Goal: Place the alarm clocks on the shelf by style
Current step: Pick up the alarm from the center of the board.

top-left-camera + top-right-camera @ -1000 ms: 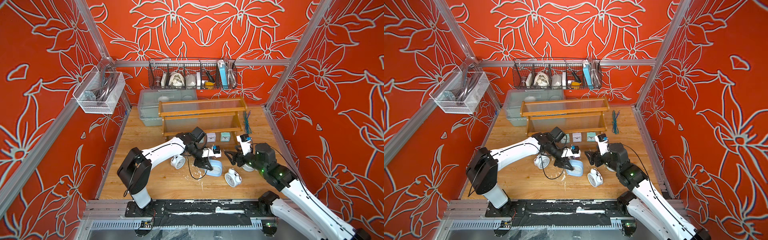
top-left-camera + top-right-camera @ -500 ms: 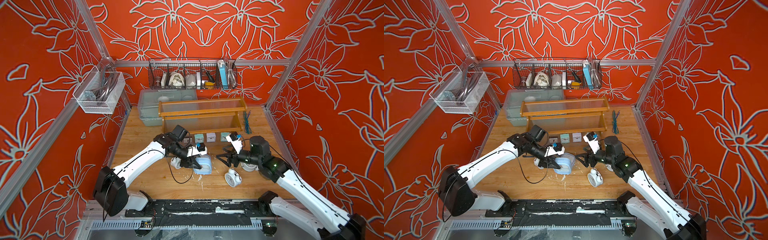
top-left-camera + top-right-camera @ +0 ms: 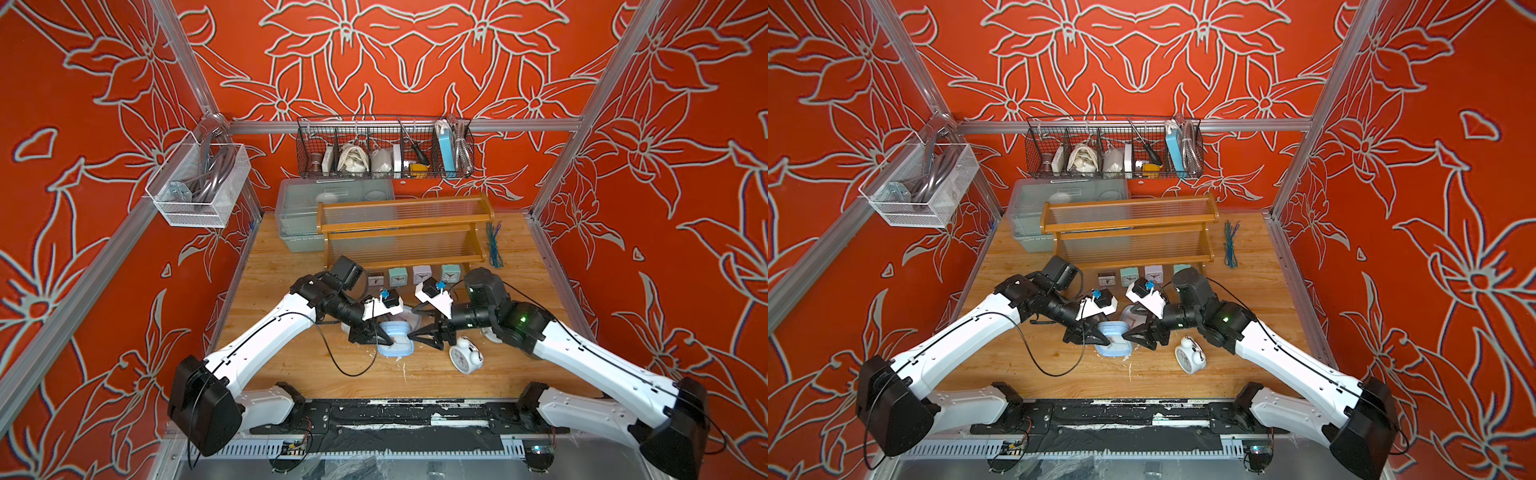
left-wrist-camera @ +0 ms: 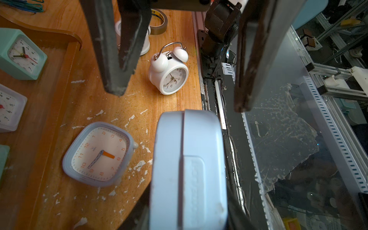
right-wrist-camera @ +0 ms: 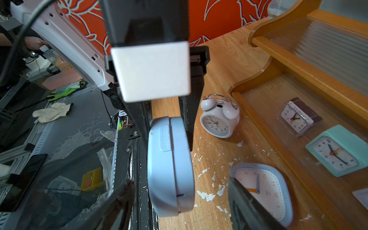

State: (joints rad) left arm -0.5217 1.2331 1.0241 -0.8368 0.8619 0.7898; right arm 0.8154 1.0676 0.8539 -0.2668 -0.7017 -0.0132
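Looks like a hand-to-hand pass. L hand (image 3: 378, 337) is pinched narrow on a pale-blue clock (image 4: 189, 169), front-to-back across its thin body. The clock is up on edge, clear of the table (image 3: 291, 361). R hand (image 3: 424, 337) is spread wide w/ nothing in it. Its fingers (image 4: 113, 59) stand either side of the clock's free end, gaps showing both sides, no contact.

To do it well:
- R hand comes on square and takes the clock crosswise to L's pinch, so the fingers don't clash.
- Go deep enough to sit mid-body. The casing looks smooth w/ rounded corners, so a corner grip could squirt out.
- R closes firm before L lets go.
- Keep height: a second pale-blue clock (image 4: 97, 155) lies face-up on the table just beside and below.

In both top views the held clock is at approx 9 o'clock of R hand and 3 o'clock of L hand. The shelf (image 3: 405, 222) is at 12 o'clock from the pair, at the back of the table, w/ tiny square clocks (image 3: 397, 276) lined along its lowest tier. A white twin-bell clock (image 4: 169, 76) sits near, at approx 4 o'clock of the held one.
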